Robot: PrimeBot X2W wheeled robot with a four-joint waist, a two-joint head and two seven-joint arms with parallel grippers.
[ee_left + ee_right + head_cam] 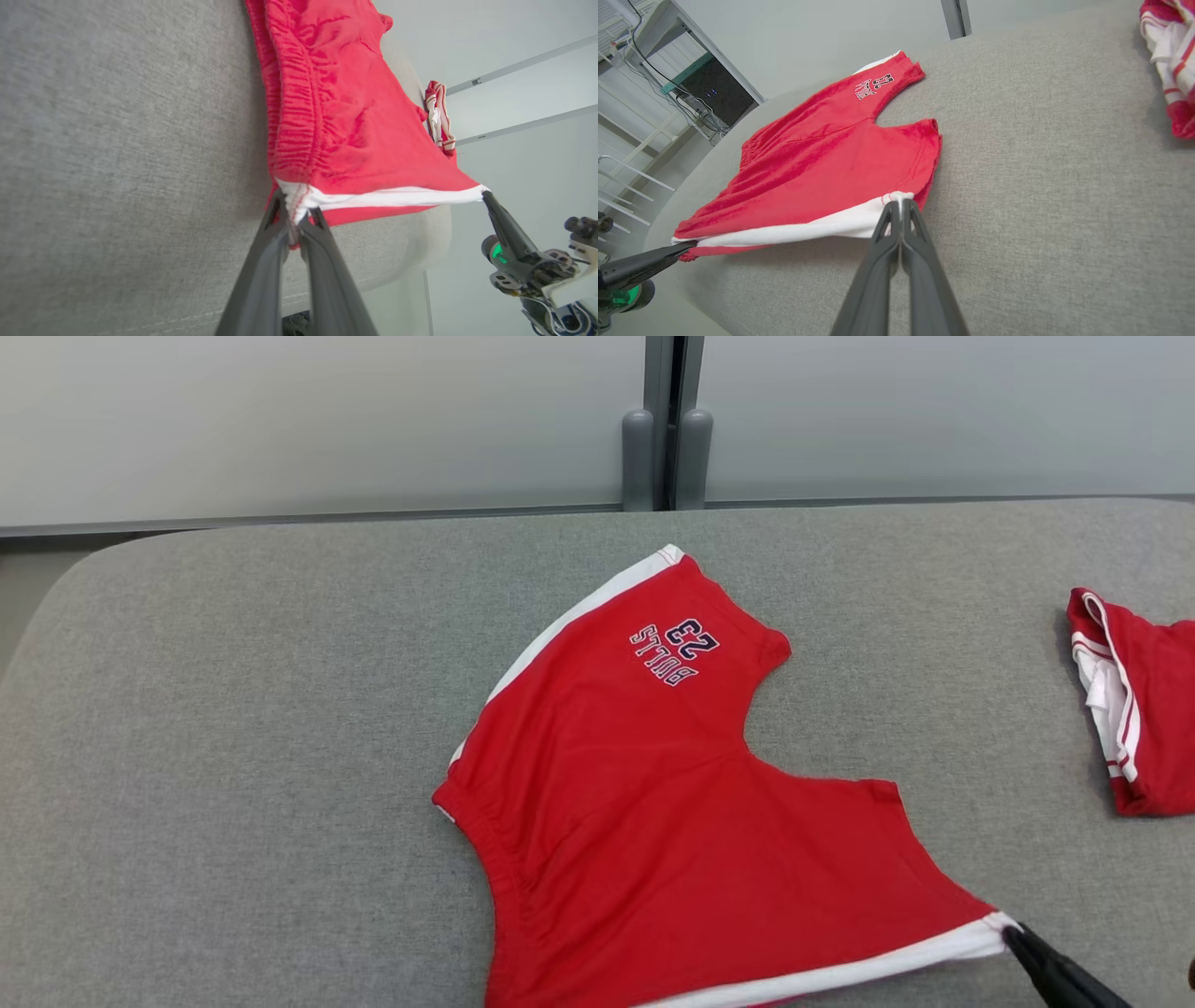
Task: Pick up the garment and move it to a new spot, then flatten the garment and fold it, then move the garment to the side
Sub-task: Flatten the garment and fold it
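**Both grippers clamping the shorts' white stripe**

The red shorts (653, 784) are lying spread across the middle of the head view on the gray padded table (233, 756), running down to the bottom edge. At the lower right, the right gripper (1013, 933) is pressing its fingers together on the leg end of the white stripe (840, 971). At the bottom middle of the left wrist view, the left gripper (294, 219) is pinching the waistband end, and the stripe is stretching taut between them. A second red garment (1134, 700) is sitting at the right edge, well apart.
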